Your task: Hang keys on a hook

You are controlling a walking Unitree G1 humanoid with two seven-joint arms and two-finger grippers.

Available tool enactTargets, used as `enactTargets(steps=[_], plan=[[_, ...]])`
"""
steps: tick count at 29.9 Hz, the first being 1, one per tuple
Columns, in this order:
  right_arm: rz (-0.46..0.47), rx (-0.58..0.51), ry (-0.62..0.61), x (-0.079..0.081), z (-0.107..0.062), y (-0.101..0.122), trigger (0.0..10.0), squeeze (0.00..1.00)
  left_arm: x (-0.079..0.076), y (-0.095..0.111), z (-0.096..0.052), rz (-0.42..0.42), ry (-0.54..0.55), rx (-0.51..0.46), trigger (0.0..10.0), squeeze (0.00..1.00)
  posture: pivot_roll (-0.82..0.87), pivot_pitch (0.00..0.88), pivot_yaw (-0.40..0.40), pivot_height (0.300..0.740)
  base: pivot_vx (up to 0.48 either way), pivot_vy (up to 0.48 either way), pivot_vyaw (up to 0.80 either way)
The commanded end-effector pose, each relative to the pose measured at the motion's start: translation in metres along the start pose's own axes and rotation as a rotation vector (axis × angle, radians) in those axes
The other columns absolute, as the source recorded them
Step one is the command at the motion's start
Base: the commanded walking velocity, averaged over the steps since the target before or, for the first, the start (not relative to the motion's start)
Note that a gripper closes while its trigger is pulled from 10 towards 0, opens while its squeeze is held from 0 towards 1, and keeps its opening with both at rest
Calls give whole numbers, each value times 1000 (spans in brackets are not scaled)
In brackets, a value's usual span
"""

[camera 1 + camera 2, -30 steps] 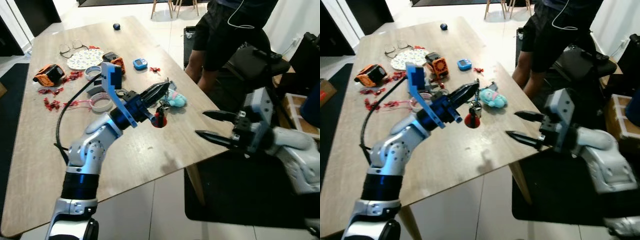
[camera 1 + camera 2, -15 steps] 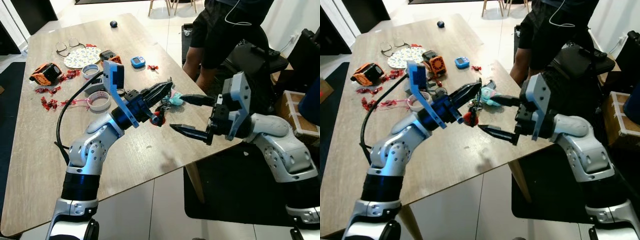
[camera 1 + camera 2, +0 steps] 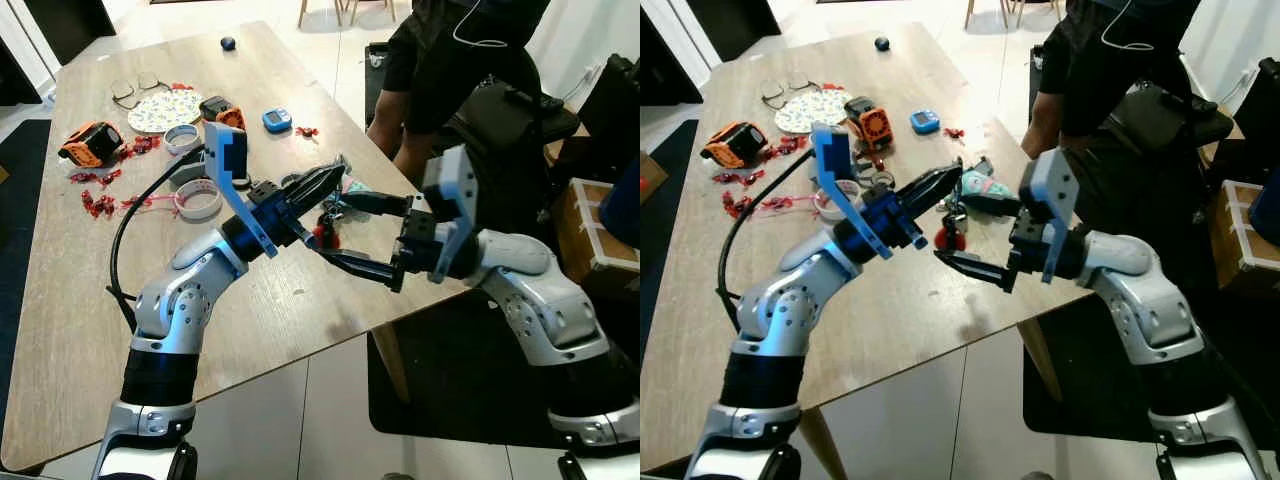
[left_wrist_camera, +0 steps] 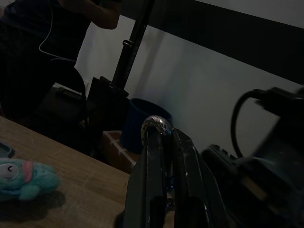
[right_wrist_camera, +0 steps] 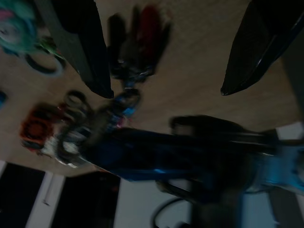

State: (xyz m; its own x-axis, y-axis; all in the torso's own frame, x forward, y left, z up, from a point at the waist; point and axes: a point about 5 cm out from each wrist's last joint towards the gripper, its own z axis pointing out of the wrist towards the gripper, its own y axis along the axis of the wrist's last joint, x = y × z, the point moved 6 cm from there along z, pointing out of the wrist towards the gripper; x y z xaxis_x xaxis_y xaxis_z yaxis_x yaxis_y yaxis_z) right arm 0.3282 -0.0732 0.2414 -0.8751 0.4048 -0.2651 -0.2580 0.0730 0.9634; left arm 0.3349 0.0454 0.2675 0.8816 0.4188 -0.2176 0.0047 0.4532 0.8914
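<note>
Left gripper (image 3: 333, 178) is pinched tight on the keys (image 3: 322, 226), which dangle w/ a red fob above the wooden table (image 3: 280, 300). Right gripper (image 3: 340, 232) is spread wide, 1 finger each side of the keys, not touching afaict.

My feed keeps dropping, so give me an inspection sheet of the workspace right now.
Surface: wooden table, bare near the front edge.
Job's things: keys with a red fob dangle from the left tool; hook: nothing seen.
Clutter: teal plush toy, tape rolls, patterned plate, glasses, blue timer, orange gadgets.
Grippers: left tool shut on keys; right tool open, its fingers either side of the keys.
Cables: black cable loops off the left arm.
Surroundings: person standing beyond the table; chair legs.
</note>
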Motion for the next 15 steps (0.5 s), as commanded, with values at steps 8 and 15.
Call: enactTargets(steps=[8, 15], plan=[[-24, -14, -70, -15, 2, 7, 10000, 0, -4, 0, -3, -1, -14, 3, 10000, 0, -181, 134, 86, 740, 0, 0, 0], [-27, -39, -84, -19, 8, 12, 10000, 0, -5, -1, -3, -2, -17, 4, 10000, 0, -177, 129, 87, 740, 0, 0, 0]])
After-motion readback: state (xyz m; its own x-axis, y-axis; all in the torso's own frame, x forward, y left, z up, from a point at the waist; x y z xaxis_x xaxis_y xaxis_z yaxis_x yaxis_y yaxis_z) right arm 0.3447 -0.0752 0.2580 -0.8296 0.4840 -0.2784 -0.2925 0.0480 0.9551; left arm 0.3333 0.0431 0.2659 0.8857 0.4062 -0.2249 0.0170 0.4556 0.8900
